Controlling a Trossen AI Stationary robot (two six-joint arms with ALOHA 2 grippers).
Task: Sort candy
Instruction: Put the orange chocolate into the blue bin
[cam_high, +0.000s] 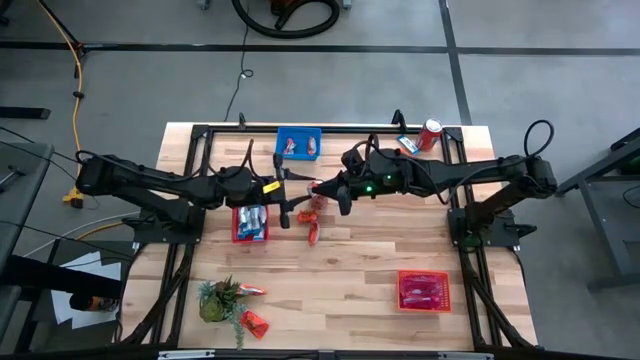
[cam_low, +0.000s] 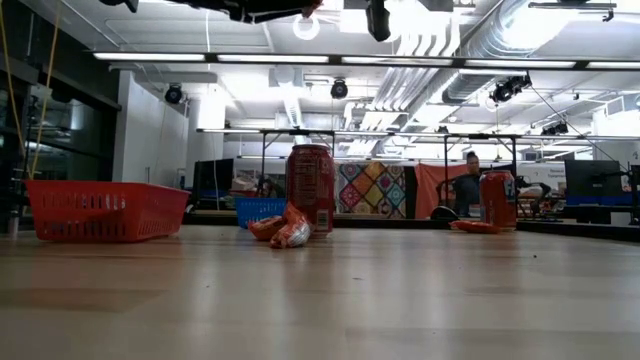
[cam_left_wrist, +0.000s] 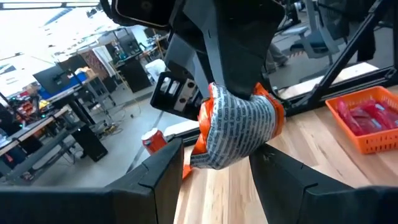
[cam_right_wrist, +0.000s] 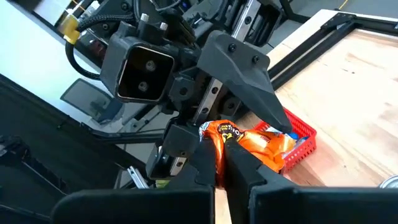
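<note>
Orange packet (cam_left_wrist: 236, 127), crinkled silver on its back, is hanging in mid-air above the table's centre, a little toward 12 o'clock. I am reading this as a hand-over between arms. The right gripper (cam_right_wrist: 221, 155) is pinching the packet's edge with its fingers pressed together. The left gripper (cam_left_wrist: 214, 168) is sitting spread around the packet's lower end, not yet biting.

Doing it well: I am closing the left fingers fully on the wrapper before the right lets go, since the foil looks slippery. Red basket (cam_high: 250, 222) with candy is lying just at 7 o'clock of the packet; another red basket (cam_high: 423, 290) sits well off at 5 o'clock, the blue basket (cam_high: 298, 143) at 12.
</note>
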